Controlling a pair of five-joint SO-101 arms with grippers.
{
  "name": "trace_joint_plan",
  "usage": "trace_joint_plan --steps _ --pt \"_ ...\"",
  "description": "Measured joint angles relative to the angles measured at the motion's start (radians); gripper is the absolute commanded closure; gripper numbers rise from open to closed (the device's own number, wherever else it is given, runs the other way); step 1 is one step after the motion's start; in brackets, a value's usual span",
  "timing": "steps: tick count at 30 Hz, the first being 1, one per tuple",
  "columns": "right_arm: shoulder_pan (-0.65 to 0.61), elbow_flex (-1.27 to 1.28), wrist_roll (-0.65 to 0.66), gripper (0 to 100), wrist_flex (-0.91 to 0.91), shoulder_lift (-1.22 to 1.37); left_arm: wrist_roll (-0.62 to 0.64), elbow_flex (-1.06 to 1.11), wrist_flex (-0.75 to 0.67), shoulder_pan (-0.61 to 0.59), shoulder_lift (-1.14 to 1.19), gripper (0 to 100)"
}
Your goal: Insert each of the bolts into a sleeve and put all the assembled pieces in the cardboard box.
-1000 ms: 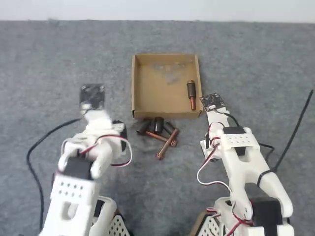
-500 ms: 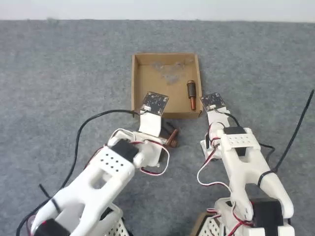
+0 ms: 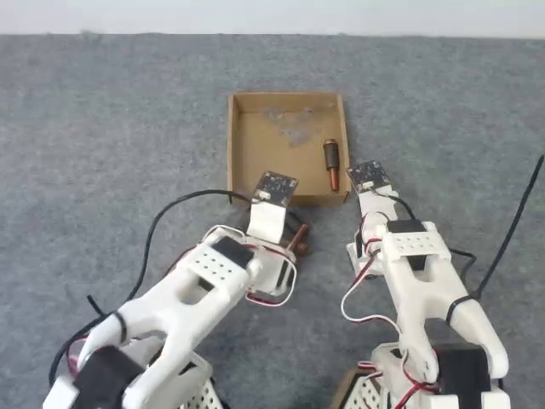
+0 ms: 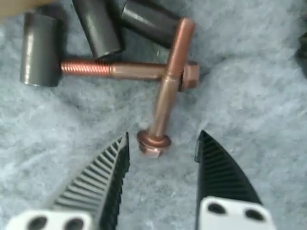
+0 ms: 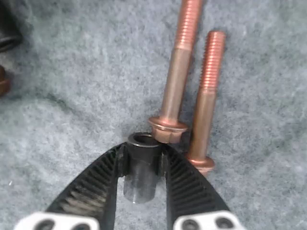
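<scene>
My left gripper (image 4: 163, 139) stands open over the pile, its fingertips on either side of the head of a copper bolt (image 4: 165, 100). That bolt lies across a second bolt (image 4: 120, 70), with dark sleeves (image 4: 96, 26) just beyond. In the high view the left arm's wrist (image 3: 272, 281) covers most of the pile (image 3: 296, 239) below the cardboard box (image 3: 232, 145). My right gripper (image 5: 144, 148) is shut on an upright dark sleeve (image 5: 142, 167), beside two bolts (image 5: 175, 76) lying on the carpet. One assembled piece (image 3: 330, 164) lies in the box.
Grey carpet covers the table. The right arm (image 3: 409, 256) sits by the box's near right corner. Black cables (image 3: 162, 221) trail from both arms. There is free carpet to the left and right of the box.
The left arm swung from the left side of the table across to the pile below the box. The right arm stayed still.
</scene>
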Motion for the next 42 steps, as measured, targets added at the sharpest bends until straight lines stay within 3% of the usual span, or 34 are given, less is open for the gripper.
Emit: trace_joint_plan --steps 6,10,17,21,28,34,39,42 --pt "0.0 0.0 0.0 99.2 0.0 0.0 -0.038 -0.092 -0.018 0.0 0.166 88" --pt "0.0 0.0 0.0 99.2 0.0 0.0 -0.034 -0.129 -0.012 -0.014 0.195 99" --pt "0.0 0.0 0.0 99.2 0.0 0.0 -0.094 -0.135 0.003 -0.031 0.196 99" --pt "0.0 0.0 0.0 99.2 0.0 0.0 -0.285 -0.133 0.087 -0.075 0.127 99" --pt "0.0 0.0 0.0 99.2 0.0 0.0 -0.694 -0.129 0.222 -0.278 -0.077 99" --pt "0.0 0.0 0.0 99.2 0.0 0.0 -1.011 -0.017 0.405 -0.224 -0.19 97" --pt "0.0 0.0 0.0 99.2 0.0 0.0 -1.073 0.006 0.465 -0.157 -0.206 80" --pt "0.0 0.0 0.0 99.2 0.0 0.0 -1.074 0.006 0.466 -0.176 -0.212 78"
